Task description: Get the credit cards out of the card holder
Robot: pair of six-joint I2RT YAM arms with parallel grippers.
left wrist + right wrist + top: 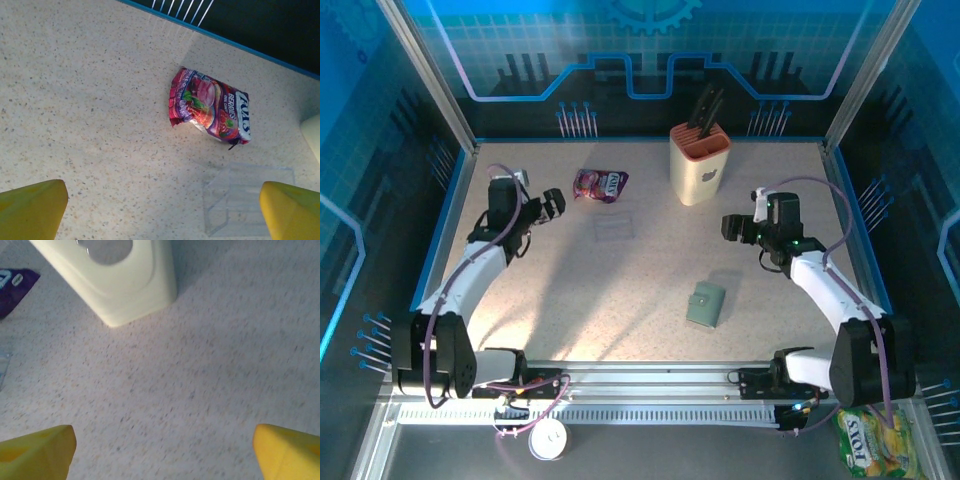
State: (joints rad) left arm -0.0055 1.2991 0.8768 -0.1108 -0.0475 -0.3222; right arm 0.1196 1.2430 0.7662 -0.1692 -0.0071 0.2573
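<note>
The card holder (706,304), a small sage-green wallet, lies folded shut on the table right of centre, toward the front. The credit cards are out of view. My left gripper (552,203) hovers at the far left, well away from the wallet. Its yellow fingers (32,207) stand wide apart over bare table, so the left gripper (162,210) is open and empty. My right gripper (735,226) hangs above and behind the wallet, a short way right of it. In the right wrist view the right gripper (165,450) is open, with speckled tabletop between its yellow fingertips (37,450).
A purple snack pouch (600,184) (210,106) lies at the back left. A clear plastic tray (615,228) (245,205) sits just in front of it. The beige knife block (701,160) (115,275) stands at the back centre. A yellow snack bag (868,445) lies off the table, front right.
</note>
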